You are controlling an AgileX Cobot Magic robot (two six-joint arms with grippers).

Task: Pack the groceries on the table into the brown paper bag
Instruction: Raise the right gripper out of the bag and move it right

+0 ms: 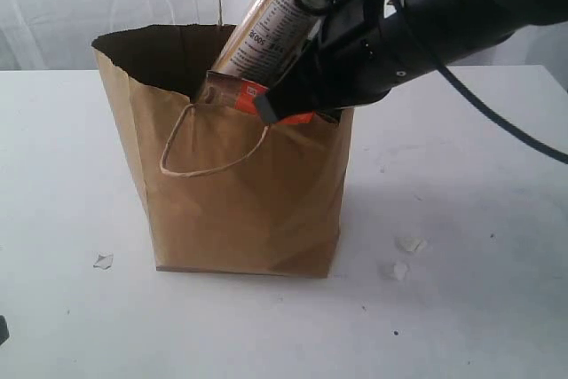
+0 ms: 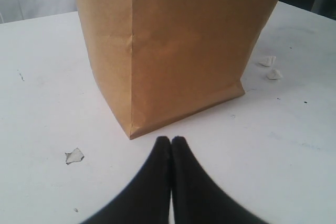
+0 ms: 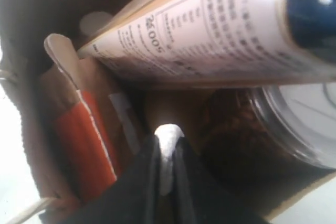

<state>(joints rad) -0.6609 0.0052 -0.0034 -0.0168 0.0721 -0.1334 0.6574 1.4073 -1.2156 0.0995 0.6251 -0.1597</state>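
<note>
The brown paper bag (image 1: 248, 201) (image 2: 178, 40) stands upright and open on the white table (image 1: 62, 148). The long pasta packet (image 1: 266, 37) (image 3: 210, 35) leans out of its mouth, and the brown-orange pouch (image 1: 244, 92) (image 3: 84, 140) pokes above the rim. The clear jar (image 3: 294, 124) lies inside beside them. My right gripper (image 1: 293, 106) (image 3: 168, 135) reaches into the bag's mouth, shut on a small white lump (image 3: 168, 132). Outside, my left gripper (image 2: 171, 140) is shut with nothing in it, well above the table, short of the bag.
Small white crumbs lie on the table: one (image 1: 103, 261) (image 2: 74, 156) left of the bag, two (image 1: 410, 243) (image 1: 398, 270) to its right. The bag's near cord handle (image 1: 213, 161) hangs down its front. A white curtain backs the scene.
</note>
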